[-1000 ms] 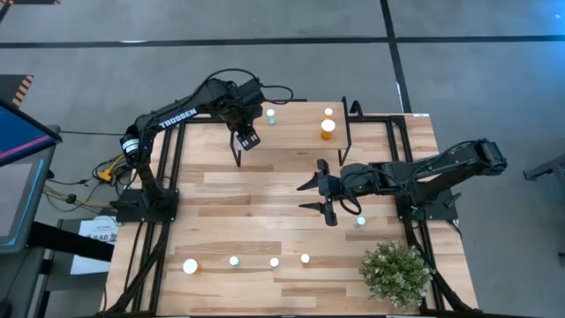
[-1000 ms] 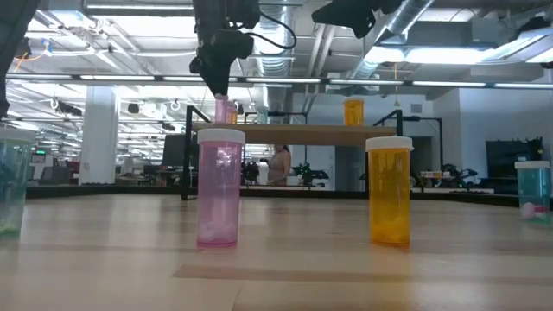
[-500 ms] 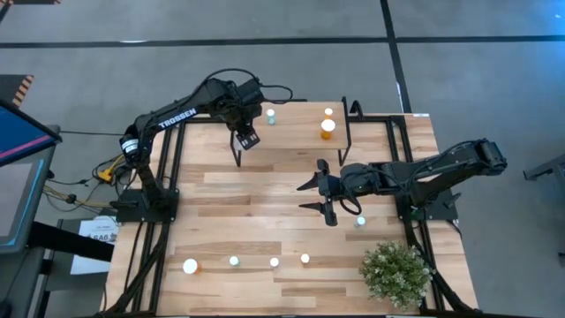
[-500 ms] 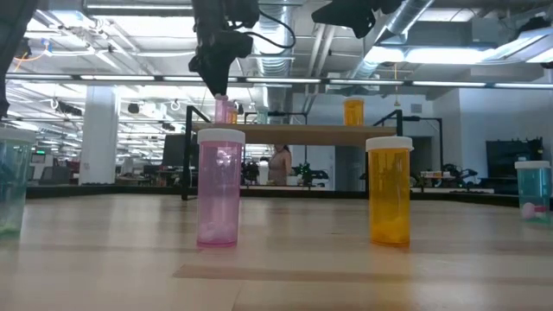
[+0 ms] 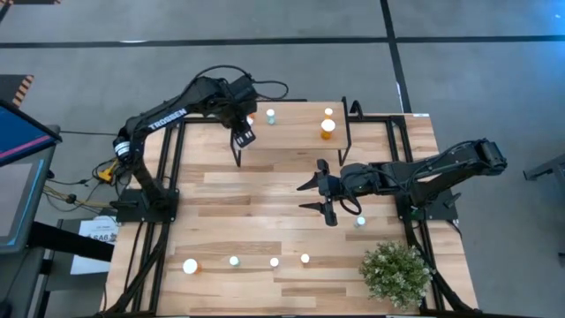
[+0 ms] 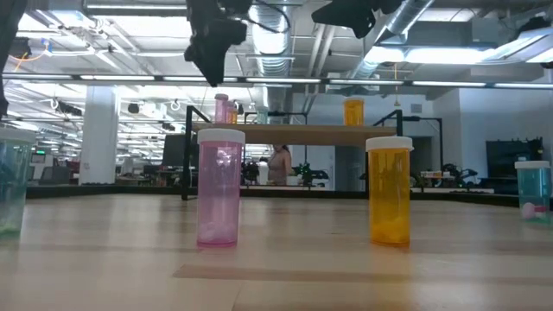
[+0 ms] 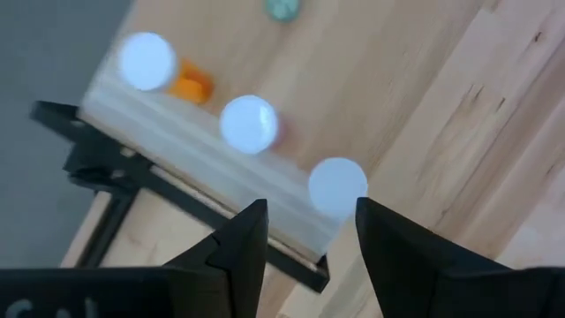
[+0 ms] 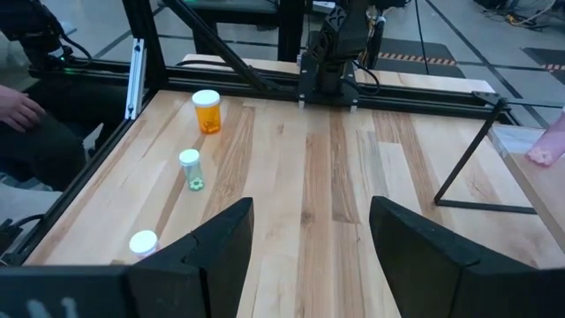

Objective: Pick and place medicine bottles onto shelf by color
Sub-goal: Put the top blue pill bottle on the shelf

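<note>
The shelf point(image 5: 296, 124) stands at the table's far side. On it are a bluish bottle point(image 5: 271, 115) and two orange bottles point(image 5: 327, 128). My left gripper point(image 5: 244, 137) is open and empty above the shelf's left end. Below it, in the left wrist view, stand a pink bottle point(image 7: 251, 124), an orange one point(image 7: 148, 64) and another white cap point(image 7: 337, 185). In the low view the gripper point(image 6: 213, 73) hangs above the pink bottle point(image 6: 222, 108) on the shelf. My right gripper point(image 5: 318, 196) is open and empty over the table's middle.
Several bottles stand in a row near the table's near edge point(image 5: 234, 261), the leftmost larger and orange point(image 5: 190, 265). A teal bottle point(image 5: 360, 221) stands by the right arm. A potted plant point(image 5: 395, 272) is at the near right corner. A person's hand point(image 8: 18, 108) shows beyond the table.
My left gripper has gone up and a little toward the table's far left, away from the pink bottle, which stays upright on the shelf. My right arm has kept still.
</note>
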Motion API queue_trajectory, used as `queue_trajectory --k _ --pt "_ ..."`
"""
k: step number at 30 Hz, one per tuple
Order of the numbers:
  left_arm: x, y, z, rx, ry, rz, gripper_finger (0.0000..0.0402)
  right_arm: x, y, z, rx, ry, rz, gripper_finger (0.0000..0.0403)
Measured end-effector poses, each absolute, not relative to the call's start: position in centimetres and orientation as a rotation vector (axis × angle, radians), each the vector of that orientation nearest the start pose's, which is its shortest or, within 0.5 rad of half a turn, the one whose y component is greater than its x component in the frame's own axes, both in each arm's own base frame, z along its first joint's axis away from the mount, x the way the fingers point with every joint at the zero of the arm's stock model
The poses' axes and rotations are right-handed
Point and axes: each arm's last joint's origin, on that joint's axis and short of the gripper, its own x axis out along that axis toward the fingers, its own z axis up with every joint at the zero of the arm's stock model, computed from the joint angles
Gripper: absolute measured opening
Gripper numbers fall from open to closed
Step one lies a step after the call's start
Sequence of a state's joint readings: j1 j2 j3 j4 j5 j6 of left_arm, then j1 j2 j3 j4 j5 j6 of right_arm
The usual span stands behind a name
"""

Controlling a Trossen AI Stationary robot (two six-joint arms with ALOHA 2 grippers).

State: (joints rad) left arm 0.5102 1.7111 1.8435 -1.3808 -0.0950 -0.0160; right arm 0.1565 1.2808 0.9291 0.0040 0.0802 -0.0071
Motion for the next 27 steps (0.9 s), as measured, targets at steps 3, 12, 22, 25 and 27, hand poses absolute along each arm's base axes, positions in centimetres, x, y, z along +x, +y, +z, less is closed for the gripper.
queue_trajectory --k 3,12,22,25,27 --pt "26.9 15.4 38.0 -0.253 1.178 0.545 0.0161 28.3 4.2 29.5 -0.048 0.347 0.077 0.0249" --pt "22.5 10.4 43.1 -0.160 0.807 0.520 0.0160 28.3 4.2 29.5 -0.049 0.351 0.077 0.0249" --pt "18.7 2.0 38.8 -0.104 0.442 0.229 0.0160 28.3 4.4 29.6 -0.042 0.344 0.082 0.0249" --pt "17.8 0.2 36.9 -0.096 0.358 0.157 0.0160 28.3 4.4 29.6 -0.041 0.337 0.082 0.0249" --pt "17.3 -0.8 35.6 -0.101 0.307 0.135 0.0160 28.3 4.4 29.6 -0.041 0.337 0.082 0.0249"
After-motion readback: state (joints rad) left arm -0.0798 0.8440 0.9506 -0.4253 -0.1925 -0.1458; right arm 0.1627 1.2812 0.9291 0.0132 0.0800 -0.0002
